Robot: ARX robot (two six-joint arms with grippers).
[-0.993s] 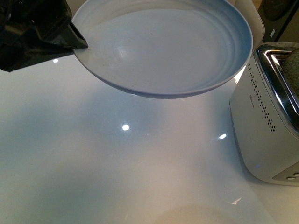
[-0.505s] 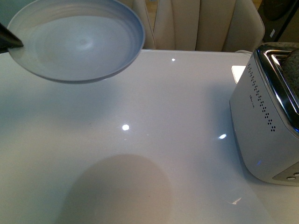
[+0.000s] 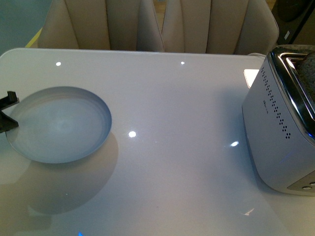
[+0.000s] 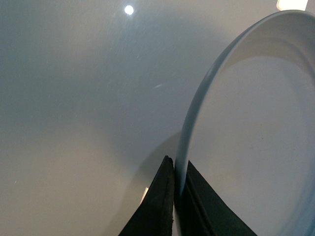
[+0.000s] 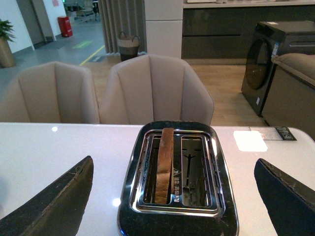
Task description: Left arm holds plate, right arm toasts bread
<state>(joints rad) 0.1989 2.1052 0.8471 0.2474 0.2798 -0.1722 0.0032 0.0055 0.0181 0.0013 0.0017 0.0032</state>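
The pale blue-grey plate [image 3: 59,125] hangs low over the white table at the left, casting a shadow below it. My left gripper [image 3: 9,114] is shut on its left rim; in the left wrist view the black jaws pinch the plate's edge [image 4: 183,162]. The bread [image 5: 164,164], a brown slice, stands on edge in the left slot of the silver toaster [image 5: 177,182]. The toaster [image 3: 280,123] stands at the table's right edge. My right gripper [image 5: 174,196] is open above the toaster, its dark fingers [image 5: 54,201] spread wide on either side.
Beige chairs [image 3: 162,24] stand behind the table's far edge. A pale light reflects in the table beyond the toaster. The glossy white tabletop [image 3: 177,147] spreads between plate and toaster.
The plate, held by my left gripper, has moved from high and close to the camera down and leftward to just above the table. The toaster has not moved.
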